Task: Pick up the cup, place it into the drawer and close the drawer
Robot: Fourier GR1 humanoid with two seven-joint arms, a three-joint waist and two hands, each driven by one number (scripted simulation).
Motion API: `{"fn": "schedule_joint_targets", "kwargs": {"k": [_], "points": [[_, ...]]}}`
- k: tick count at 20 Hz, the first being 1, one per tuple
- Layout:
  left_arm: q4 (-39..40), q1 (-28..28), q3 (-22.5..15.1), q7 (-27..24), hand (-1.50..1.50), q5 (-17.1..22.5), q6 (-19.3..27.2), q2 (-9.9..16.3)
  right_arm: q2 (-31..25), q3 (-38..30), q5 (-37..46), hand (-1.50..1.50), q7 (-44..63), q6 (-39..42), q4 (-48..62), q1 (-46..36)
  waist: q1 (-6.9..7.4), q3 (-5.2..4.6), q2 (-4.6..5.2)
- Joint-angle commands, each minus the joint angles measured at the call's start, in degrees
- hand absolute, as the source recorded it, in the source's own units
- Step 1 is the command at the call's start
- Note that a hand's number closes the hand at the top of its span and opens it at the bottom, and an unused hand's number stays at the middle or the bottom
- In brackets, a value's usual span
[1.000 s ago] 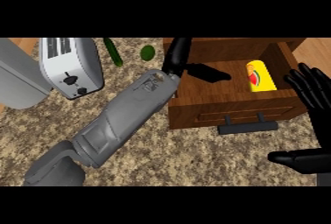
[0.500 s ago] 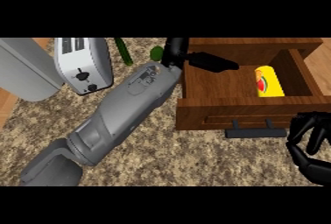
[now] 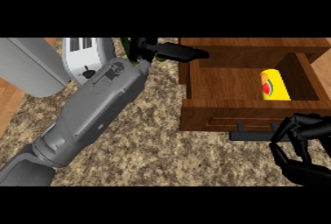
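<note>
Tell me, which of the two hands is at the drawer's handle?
The right hand, fingers curled by the black handle on the drawer front. The left hand reaches past the drawer's far left corner.

A speckled stone counter (image 3: 161,144) carries everything. At its far left stands a white toaster (image 3: 87,59), with a grey appliance (image 3: 29,65) just beside it, further left. On the right sits a wooden drawer (image 3: 220,109), pulled open toward the near edge

Even, moderate light without glare; the drawer (image 3: 249,94) interior is plainly lit too.
</note>
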Motion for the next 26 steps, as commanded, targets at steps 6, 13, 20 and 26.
{"fn": "schedule_joint_targets", "kwargs": {"k": [6,13,20,26], "points": [[-18.6,15.4,2.7,3.8,-1.5,0.9,-3.4,11.0,2.3,6.7,17.4,1.5,-4.2,-6.8,10.8,-5.7,1.7,0.03,0.05],[-23.8,21.8,5.3,3.6,-1.5,1.6,-6.0,15.7,1.3,17.0,36.4,1.5,-6.8,-12.2,23.8,-12.0,2.52,0.02,0.39],[-29.3,29.0,8.6,3.5,-1.5,2.4,-9.7,20.2,2.3,18.9,47.7,1.5,-13.9,-22.4,45.4,-20.0,1.74,0.09,0.68],[-33.4,38.5,13.3,1.9,-1.5,3.8,-16.6,25.2,7.3,14.6,47.9,1.5,-18.3,-29.3,65.5,-30.2,1.54,0.09,0.69]]}}
